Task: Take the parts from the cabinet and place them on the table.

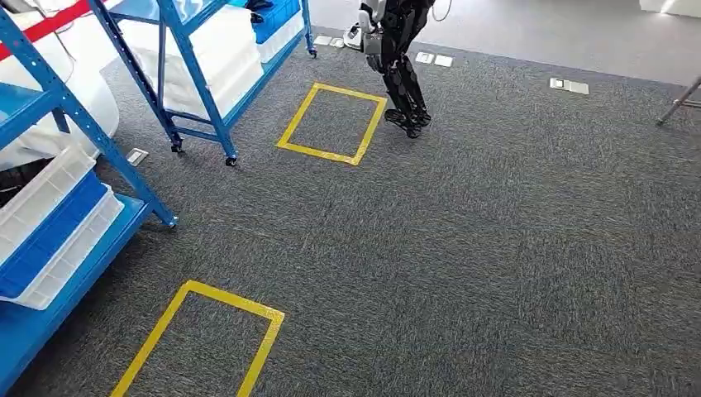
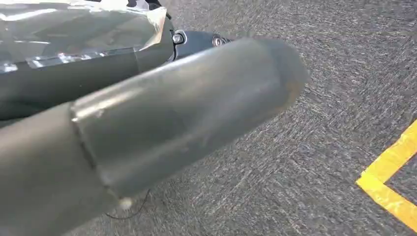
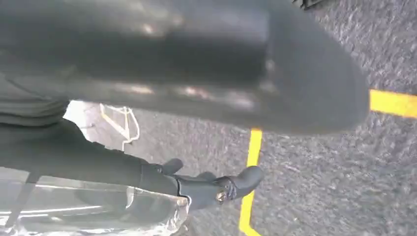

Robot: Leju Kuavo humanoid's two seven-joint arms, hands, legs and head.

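The blue cabinet (image 1: 70,112) stands at my left, with white and blue bins (image 1: 45,223) on its low shelf; dark parts show in the top white one. My left hand (image 2: 147,123) hangs over the grey carpet, its thick thumb apart from the dark fingers (image 2: 98,73), nothing between them. Crinkled clear film (image 2: 78,27) lies along those fingers. My right hand (image 3: 187,64) hangs the same way, its dark fingers (image 3: 206,189) stretched out beside clear film (image 3: 98,214). I cannot tell whether the film belongs to the hands.
A second blue wheeled rack (image 1: 194,74) with white bins stands farther back on the left. Yellow tape squares (image 1: 331,124) (image 1: 198,347) mark the carpet. Another robot's dark legs (image 1: 401,74) stand beyond the far square. Floor sockets (image 1: 569,85) lie at the back right.
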